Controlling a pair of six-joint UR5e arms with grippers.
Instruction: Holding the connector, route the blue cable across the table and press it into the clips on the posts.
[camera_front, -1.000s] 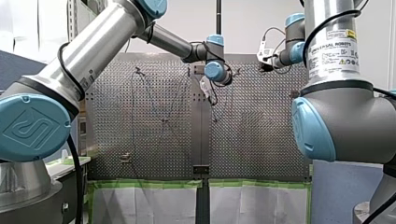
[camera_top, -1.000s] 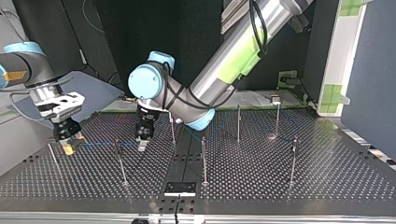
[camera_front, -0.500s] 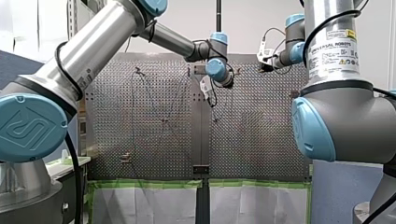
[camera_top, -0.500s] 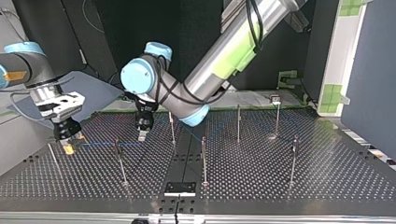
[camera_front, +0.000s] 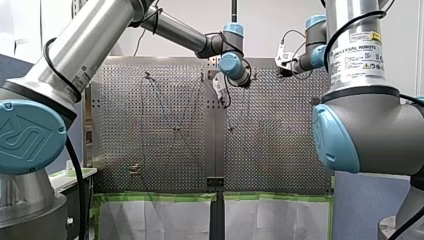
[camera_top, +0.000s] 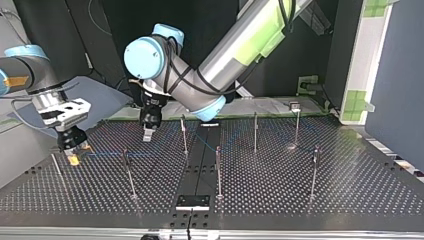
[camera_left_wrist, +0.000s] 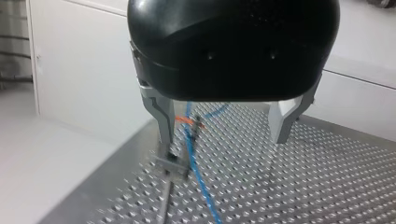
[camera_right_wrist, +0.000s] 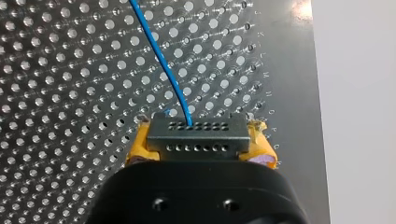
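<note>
In the top view the right gripper (camera_top: 74, 155) sits low at the view's left. The cable (camera_top: 105, 153) runs from it over the table (camera_top: 350, 190), past the nearest post (camera_top: 127, 167) and on toward the middle posts. The left gripper (camera_top: 148, 133) hangs above the table, clear of the cable.

In the front view both arms reach to the far side; the cable is too faint to follow.

In the left wrist view the metal fingers are spread and empty. The cable passes below them, just beside a clip (camera_left_wrist: 173, 161); whether it is seated there cannot be told.

In the right wrist view the yellow pads are clenched on the connector (camera_right_wrist: 196, 137).

The routing looks well along, with pressing into clips probably left to do.
</note>
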